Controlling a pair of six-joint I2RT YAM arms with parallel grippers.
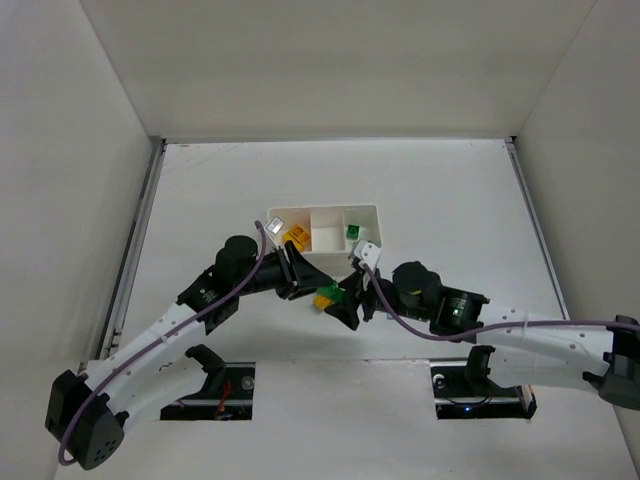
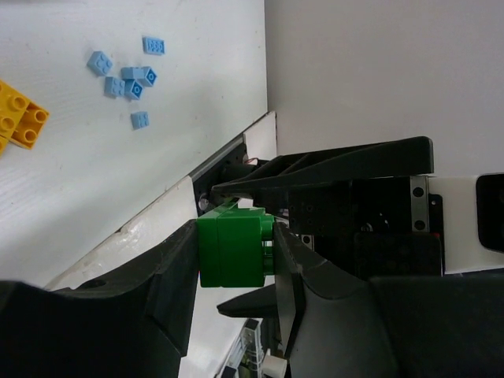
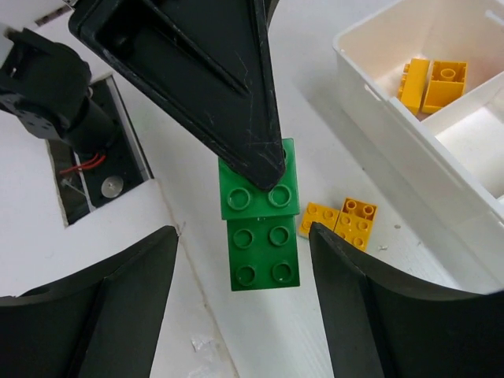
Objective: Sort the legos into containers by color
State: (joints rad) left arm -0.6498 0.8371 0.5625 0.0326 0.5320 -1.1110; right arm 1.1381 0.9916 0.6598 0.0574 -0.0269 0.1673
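My left gripper (image 2: 236, 240) is shut on a pair of joined green legos (image 2: 228, 252), held well above the table in front of the white tray (image 1: 322, 212). In the right wrist view the green legos (image 3: 260, 228) hang under the left finger (image 3: 228, 102). My right gripper (image 3: 242, 236) is open, with one finger on each side of them and not touching. In the top view both grippers (image 1: 316, 284) (image 1: 352, 302) meet at the green legos (image 1: 329, 291). The tray's left compartment holds yellow legos (image 3: 431, 83). Its right compartment holds a green lego (image 1: 352, 231).
Two yellow legos (image 3: 342, 222) lie on the table beside the green ones, near the tray's front wall (image 3: 409, 150). Several pale blue legos (image 2: 126, 75) and more yellow ones (image 2: 17, 118) lie on the white surface in the left wrist view. Walls enclose the table.
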